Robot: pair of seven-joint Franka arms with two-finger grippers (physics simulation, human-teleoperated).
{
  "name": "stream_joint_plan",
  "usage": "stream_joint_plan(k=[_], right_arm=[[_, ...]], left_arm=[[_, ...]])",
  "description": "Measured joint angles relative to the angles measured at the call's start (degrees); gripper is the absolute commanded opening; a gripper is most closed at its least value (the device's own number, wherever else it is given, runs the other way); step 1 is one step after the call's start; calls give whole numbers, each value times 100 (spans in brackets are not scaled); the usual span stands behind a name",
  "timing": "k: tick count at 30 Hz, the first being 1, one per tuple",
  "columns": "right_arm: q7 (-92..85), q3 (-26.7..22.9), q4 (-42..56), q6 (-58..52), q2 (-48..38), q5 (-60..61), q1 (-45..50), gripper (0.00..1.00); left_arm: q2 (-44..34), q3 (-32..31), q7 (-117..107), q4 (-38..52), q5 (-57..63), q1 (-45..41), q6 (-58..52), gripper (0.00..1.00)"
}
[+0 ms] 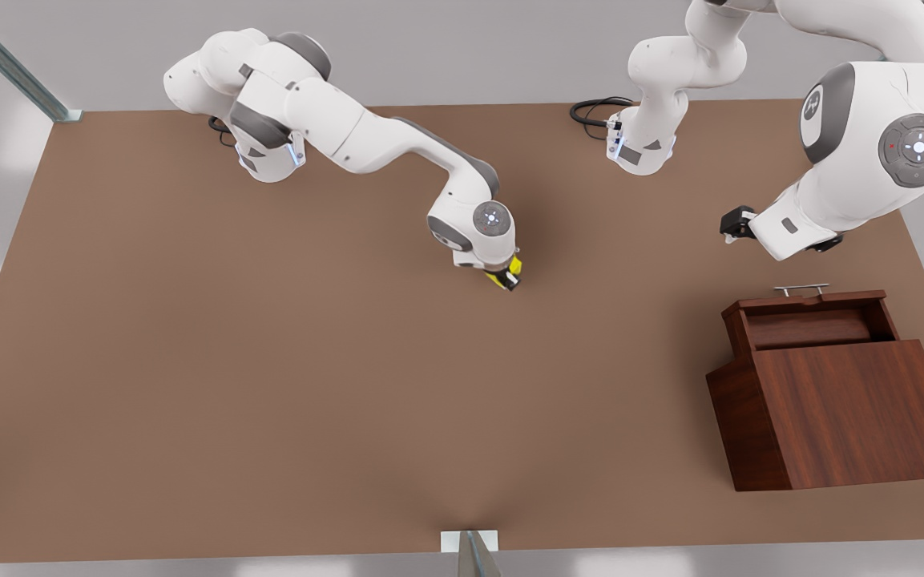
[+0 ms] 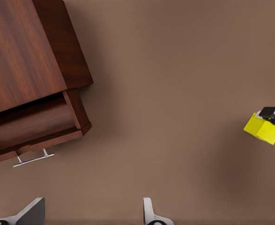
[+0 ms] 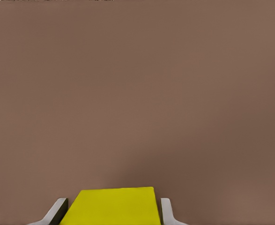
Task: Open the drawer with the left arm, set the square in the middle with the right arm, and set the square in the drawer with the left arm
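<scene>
Right gripper (image 1: 507, 277) clamped on the square (image 1: 510, 271), low over the mid-table (image 1: 269, 361). Left gripper (image 2: 92, 213) hangs spread apart near the drawer (image 1: 810, 320), which stands pulled out of the cabinet (image 1: 854, 417).

Matt brown tabletop (image 1: 269, 385), dark reddish wood grain on the drawer (image 1: 810, 324), a shiny silver metal handle (image 1: 801, 289), glossy white arm shells (image 1: 365, 136).

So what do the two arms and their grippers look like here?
Both arms are glossy white with grey joint covers; round grey caps carry small lights. Black cables coil at the bases. Both grippers have pale grey fingers.
</scene>
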Motion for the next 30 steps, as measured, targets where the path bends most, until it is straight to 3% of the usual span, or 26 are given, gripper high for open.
stream_joint_plan(k=[1, 2, 11, 15, 17, 18, 20, 22, 24, 30], right_arm=[[67, -21, 0, 35, 3, -24, 0, 65], [128, -33, 5, 57, -4, -39, -1, 100], [545, -36, 417, -74, -139, -62, -33, 100], [296, -26, 459, -468, -1176, -65, -1049, 100], [-243, 12, -65, -1011, -2379, -36, -2126, 100], [-581, 19, -387, -1261, -3066, 94, -2827, 100], [-1334, -557, -586, -1829, -3938, 475, -3740, 100], [-2147, -1174, -576, -2338, -4214, 802, -4157, 100], [-3024, -1538, -576, -2721, -4300, 1039, -4337, 100], [-5135, -1648, 330, -3464, -3501, 1117, -3848, 100]], left_arm=[[0, 0, 1, 0, 1, 0, -3, 100], [0, 0, 2, 0, 3, -1, -5, 100], [-2, -7, -5, 140, -10, 3, -27, 100], [35, -158, -107, 198, -35, -11, -46, 100], [108, -560, -259, 197, -51, 148, -37, 100], [242, -773, -373, 198, -60, -30, 27, 100], [854, -959, -609, 417, -71, -1266, 391, 100], [1620, -958, -841, 893, -72, -2505, 835, 100], [1879, -902, -1107, 563, -30, -3182, 1400, 100], [2172, -741, -1540, -431, 114, -3207, 2990, 100]])
